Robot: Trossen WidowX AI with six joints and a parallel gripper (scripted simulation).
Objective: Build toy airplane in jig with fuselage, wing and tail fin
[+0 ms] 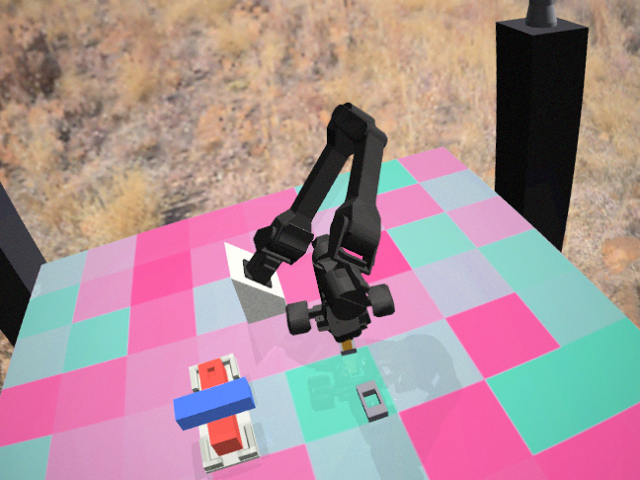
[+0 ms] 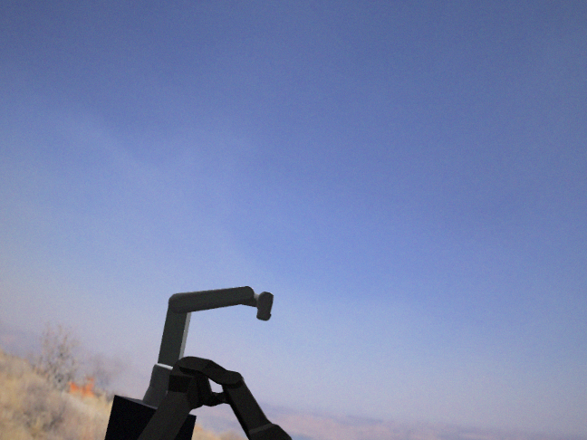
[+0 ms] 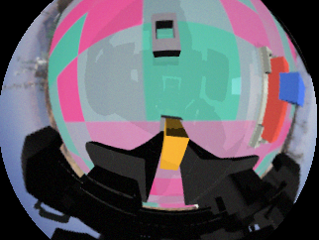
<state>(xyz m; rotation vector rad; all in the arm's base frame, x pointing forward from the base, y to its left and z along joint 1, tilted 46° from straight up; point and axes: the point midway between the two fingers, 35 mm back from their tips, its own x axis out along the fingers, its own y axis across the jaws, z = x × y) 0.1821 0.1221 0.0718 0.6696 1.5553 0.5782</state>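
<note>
At the far left of the top view, beyond the edge of the checkered surface [image 1: 160, 279] [image 3: 195, 99], part of a dark post [image 1: 13, 269]. Next, on the surface, a pale cradle [image 1: 251, 439] [image 3: 265, 99], with the red fuselage [image 1: 224, 434] [image 3: 276, 111] lying lengthwise inside. Across the top of the fuselage, the blue wing [image 1: 214, 403] [image 3: 291, 88], overhanging both sides. Near one end of the fuselage, an open square socket.

Farther right and back, a white-topped wedge [image 1: 258, 307] under the foot of the black arm [image 1: 315, 181] [image 2: 248, 406], with the arm bent high and then down toward the surface. At its lower end, jaws drawn nearly together, fingers on either side of the upright yellow tail fin [image 1: 347, 345] [image 3: 174, 153], closed on it. Well apart from the fuselage, the fin standing in a small dark holder.

Just beside, slightly right, a grey rectangular frame [image 1: 362, 404] [image 3: 165, 54] lying on the surface. Far right, past the surface, a tall black post [image 1: 537, 128]. In the exterior view, a second, greyer arm [image 2: 208, 300] behind the black one.
</note>
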